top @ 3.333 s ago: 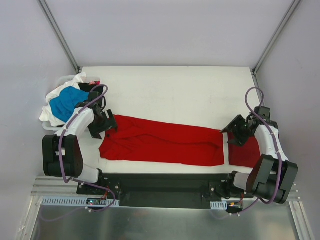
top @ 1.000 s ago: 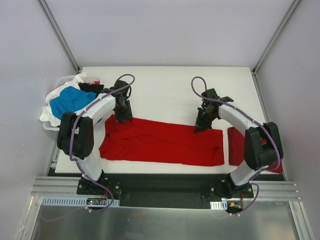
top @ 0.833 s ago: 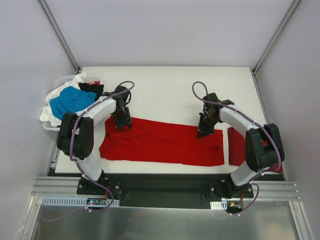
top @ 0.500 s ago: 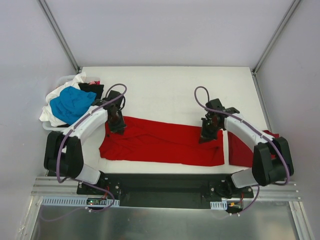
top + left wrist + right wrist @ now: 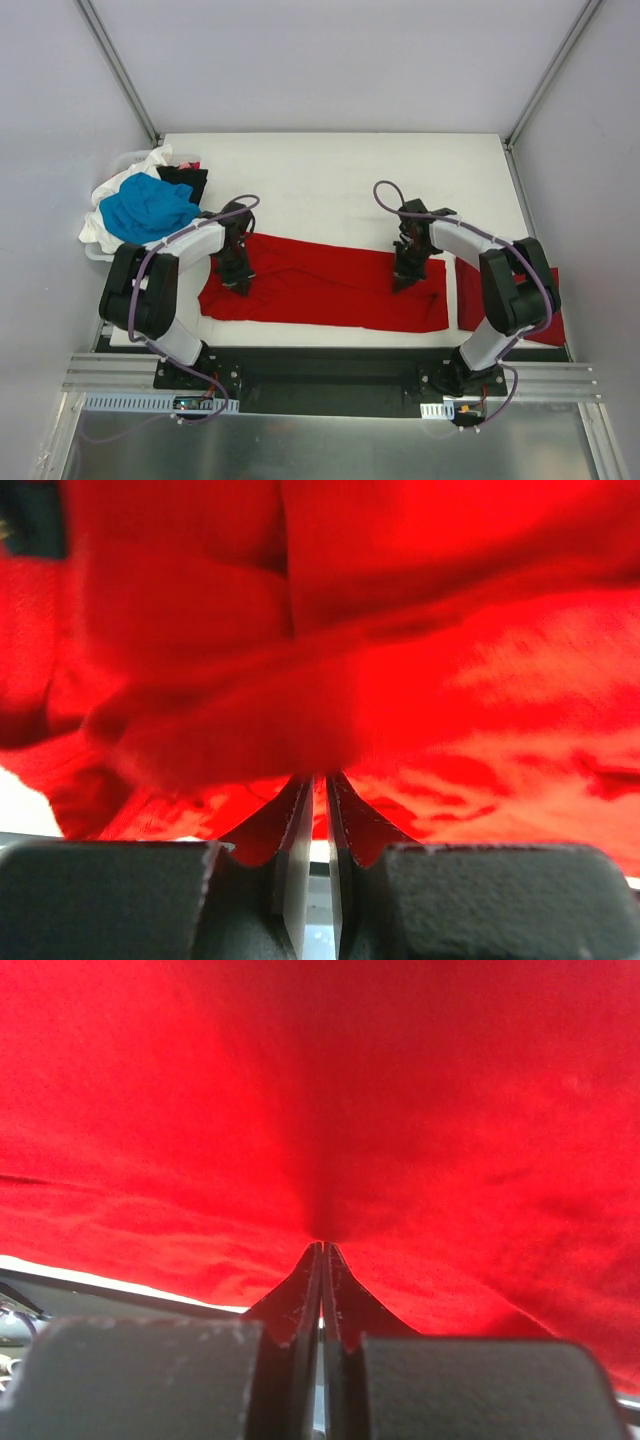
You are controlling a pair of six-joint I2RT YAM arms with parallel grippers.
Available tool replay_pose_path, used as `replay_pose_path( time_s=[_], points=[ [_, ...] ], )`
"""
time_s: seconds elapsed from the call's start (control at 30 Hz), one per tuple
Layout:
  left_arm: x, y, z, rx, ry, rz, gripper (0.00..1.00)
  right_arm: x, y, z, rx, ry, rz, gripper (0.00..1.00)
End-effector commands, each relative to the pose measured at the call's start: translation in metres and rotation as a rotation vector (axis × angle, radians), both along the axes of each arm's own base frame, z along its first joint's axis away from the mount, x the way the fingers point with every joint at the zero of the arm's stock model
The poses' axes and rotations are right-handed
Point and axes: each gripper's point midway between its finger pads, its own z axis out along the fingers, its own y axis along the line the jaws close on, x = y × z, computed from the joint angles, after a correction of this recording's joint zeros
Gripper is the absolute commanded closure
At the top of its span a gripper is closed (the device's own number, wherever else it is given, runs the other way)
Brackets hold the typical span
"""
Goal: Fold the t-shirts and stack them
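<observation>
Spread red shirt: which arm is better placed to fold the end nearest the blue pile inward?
Left. The left hand pinches the red shirt near that end; the right hand pinches the opposite end, beside the folded red shirt.

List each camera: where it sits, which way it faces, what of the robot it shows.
Top external: above and behind the bases, looking down on the table; both arms show.
Left wrist: on the left arm, looking past the left gripper at the red shirt.
Right wrist: same, right gripper pinching that shirt.
Shared: all see the red shirt.
</observation>
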Motion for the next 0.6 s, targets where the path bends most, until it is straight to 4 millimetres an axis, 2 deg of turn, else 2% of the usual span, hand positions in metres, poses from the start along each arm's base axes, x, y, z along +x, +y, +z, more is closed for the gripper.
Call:
replay_pose_path(
  time_s=[0.0,0.17,0.33,0.43,0.53,0.57],
  points=[
    [0.015,-0.009,-0.006,-0.016,0.054,-0.012,0.90,0.012,0.007,0.007,0.002,0.033,0.028,0.99],
    [0.055,-0.006,-0.005,-0.039,0.031,0.032,0.90,0.019,0.011,0.012,0.016,0.032,0.063,0.99],
    [0.066,-0.006,-0.019,-0.028,0.049,0.036,0.91,0.020,0.006,0.011,-0.007,0.021,0.077,0.99],
    [0.074,-0.004,-0.025,-0.018,0.051,0.016,0.91,0.012,0.004,0.007,-0.010,0.046,0.075,0.99],
    [0.094,-0.002,-0.025,-0.036,0.035,0.020,0.90,0.008,0.004,0.007,-0.004,0.052,0.076,0.99],
    [0.107,-0.004,-0.020,-0.044,0.008,0.018,0.90,0.008,0.004,0.009,-0.005,0.047,0.077,0.99]
  ],
)
